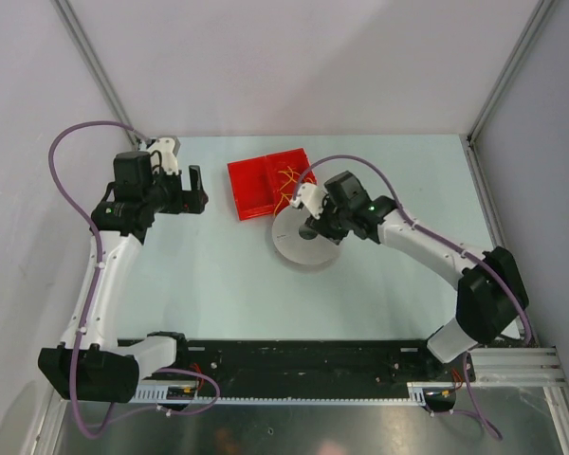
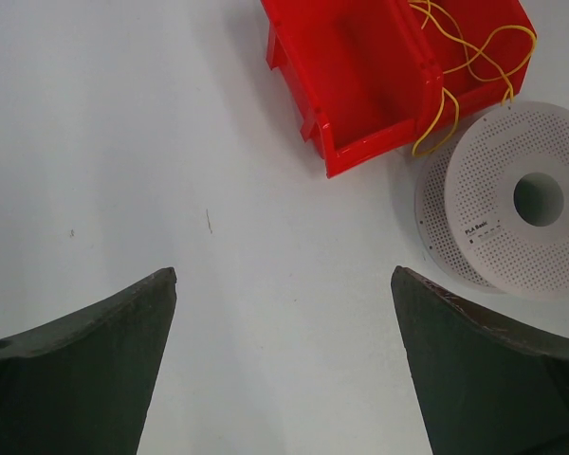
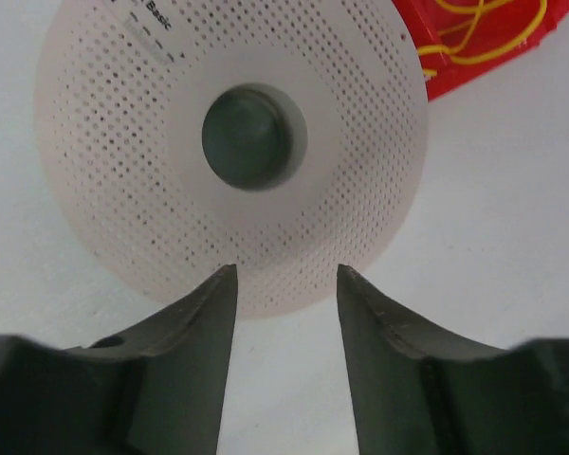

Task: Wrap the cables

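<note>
Cables (image 1: 286, 178), thin tangled yellow, lie in red bin (image 1: 251, 190) at upper centre of overhead view, one loop spilling toward white spool (image 1: 289, 248) just beside. Right hand (image 3: 284, 275) spread narrowly over spool rim, probably to grip it. Left hand (image 2: 284, 280) spread wide, empty, above desk (image 2: 123, 142).

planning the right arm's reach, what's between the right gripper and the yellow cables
The white perforated spool lies flat between the right gripper and the yellow cables in the red bin; the right wrist view shows it.
</note>
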`<state>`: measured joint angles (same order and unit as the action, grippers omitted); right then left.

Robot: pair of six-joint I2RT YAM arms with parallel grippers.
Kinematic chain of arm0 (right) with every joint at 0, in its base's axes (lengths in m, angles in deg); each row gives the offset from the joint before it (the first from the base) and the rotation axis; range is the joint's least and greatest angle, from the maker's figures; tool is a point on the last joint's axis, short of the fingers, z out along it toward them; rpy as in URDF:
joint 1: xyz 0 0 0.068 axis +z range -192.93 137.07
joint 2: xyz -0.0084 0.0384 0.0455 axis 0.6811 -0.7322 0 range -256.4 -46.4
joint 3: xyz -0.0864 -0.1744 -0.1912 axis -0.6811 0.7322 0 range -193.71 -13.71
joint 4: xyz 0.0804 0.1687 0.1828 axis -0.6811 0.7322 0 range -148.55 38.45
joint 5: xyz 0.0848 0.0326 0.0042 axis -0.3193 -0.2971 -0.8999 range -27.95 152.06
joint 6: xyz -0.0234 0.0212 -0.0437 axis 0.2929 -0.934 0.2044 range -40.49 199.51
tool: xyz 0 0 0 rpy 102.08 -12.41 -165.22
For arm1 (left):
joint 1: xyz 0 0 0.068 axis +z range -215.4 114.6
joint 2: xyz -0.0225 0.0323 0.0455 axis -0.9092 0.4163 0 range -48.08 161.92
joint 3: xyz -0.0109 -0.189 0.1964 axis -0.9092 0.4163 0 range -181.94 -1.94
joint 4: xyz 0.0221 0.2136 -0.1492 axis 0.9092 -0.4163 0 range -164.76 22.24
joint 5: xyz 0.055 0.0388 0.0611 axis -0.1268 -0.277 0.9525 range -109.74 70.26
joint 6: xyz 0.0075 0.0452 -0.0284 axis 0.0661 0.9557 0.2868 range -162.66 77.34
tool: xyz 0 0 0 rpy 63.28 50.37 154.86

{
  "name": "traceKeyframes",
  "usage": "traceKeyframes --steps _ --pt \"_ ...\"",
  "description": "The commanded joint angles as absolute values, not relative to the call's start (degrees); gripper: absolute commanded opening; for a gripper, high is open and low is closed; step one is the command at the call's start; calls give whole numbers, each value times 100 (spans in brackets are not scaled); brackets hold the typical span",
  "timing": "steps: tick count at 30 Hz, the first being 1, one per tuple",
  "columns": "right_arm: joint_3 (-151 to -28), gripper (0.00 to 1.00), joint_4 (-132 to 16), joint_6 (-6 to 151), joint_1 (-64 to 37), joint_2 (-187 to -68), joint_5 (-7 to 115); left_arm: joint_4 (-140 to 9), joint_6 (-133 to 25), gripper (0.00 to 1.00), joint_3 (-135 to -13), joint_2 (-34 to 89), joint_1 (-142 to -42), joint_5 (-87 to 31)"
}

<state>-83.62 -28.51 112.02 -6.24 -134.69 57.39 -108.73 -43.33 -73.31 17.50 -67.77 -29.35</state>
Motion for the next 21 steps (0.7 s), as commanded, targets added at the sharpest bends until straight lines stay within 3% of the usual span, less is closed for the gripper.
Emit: traceKeyframes --steps 1,3,6,21 --pt "-8613 43 -3706 11241 -398 -13773 6387 -10831 -4429 99 -7388 1582 -6733 -2981" --pt "-8613 33 -3938 11210 -340 -13928 6475 -10844 -4430 99 -7385 1590 -6731 -3037" --pt "-8613 25 -4132 11165 -294 -14118 6363 -10867 -4400 100 -7384 1635 -6731 -3127" --pt "-8618 11 -4438 11216 -120 -14976 5737 -10877 -4396 99 -7381 1782 -6733 -3224"
